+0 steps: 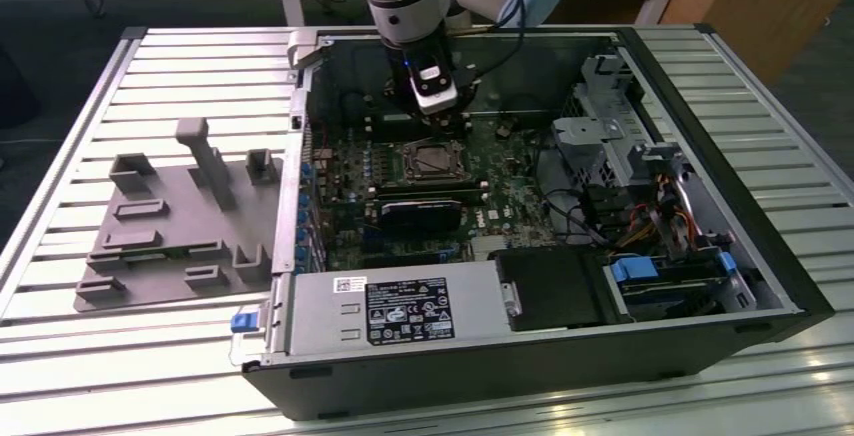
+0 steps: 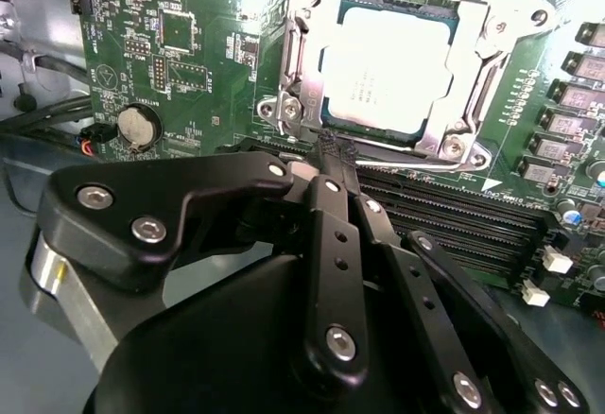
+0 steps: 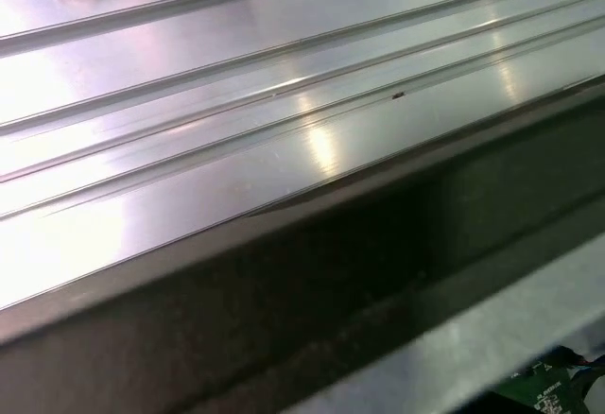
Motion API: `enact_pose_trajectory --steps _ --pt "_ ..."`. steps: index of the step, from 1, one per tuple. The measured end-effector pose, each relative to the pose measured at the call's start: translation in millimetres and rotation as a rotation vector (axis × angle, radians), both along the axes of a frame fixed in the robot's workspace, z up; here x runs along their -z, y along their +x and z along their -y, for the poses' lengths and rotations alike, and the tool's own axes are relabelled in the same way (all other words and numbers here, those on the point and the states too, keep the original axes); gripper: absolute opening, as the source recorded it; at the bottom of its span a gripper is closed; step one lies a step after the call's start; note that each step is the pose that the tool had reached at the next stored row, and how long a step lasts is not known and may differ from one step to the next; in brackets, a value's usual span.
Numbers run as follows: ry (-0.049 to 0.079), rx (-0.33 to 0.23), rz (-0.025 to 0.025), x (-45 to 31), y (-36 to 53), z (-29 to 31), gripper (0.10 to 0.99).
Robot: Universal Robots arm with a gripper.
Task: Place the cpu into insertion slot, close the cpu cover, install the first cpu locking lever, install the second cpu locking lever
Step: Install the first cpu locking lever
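Exterior view: open computer case (image 1: pixel 747 256) lies on a slatted metal table (image 1: pixel 80 356), motherboard facing up. The arm reaches down into the case from the far side. The gripper (image 1: pixel 445 128) hangs just over the board, close to the far edge of the insertion slot (image 1: pixel 430 159).

- A black fan card (image 1: pixel 420 212) sits on the near side of the slot
- A grey power supply (image 1: pixel 387 311) sits against the near wall
- A grey moulded fixture (image 1: pixel 167 226) lies on the table at the exterior view's left, right beside the case

Second wrist view: gripper (image 2: pixel 336 152) fingers drawn together, nothing seen between them. The tips sit right at the socket's edge, by a thin metal lever rod (image 2: pixel 416 156); contact with the rod cannot be told.

- The cpu (image 2: pixel 389 64) is seated in the socket, silver top up
- The cpu cover (image 2: pixel 296 60) lies flat around it, the chip showing through the window
- Black memory slots (image 2: pixel 444 215) run beside the socket
- A coin battery (image 2: pixel 137 127) sits farther off on the board

First wrist view: table slats (image 3: pixel 236 102) and the dark case wall (image 3: pixel 284 319)
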State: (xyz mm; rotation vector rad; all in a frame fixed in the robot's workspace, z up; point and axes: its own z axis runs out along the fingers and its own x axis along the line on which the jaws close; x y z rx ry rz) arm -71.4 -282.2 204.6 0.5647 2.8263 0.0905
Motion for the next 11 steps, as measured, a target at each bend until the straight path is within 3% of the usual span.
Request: enact_pose_trajectory --steps 11 --pt "0.0 -0.007 -0.0001 0.5 0.0 -3.0 0.102"
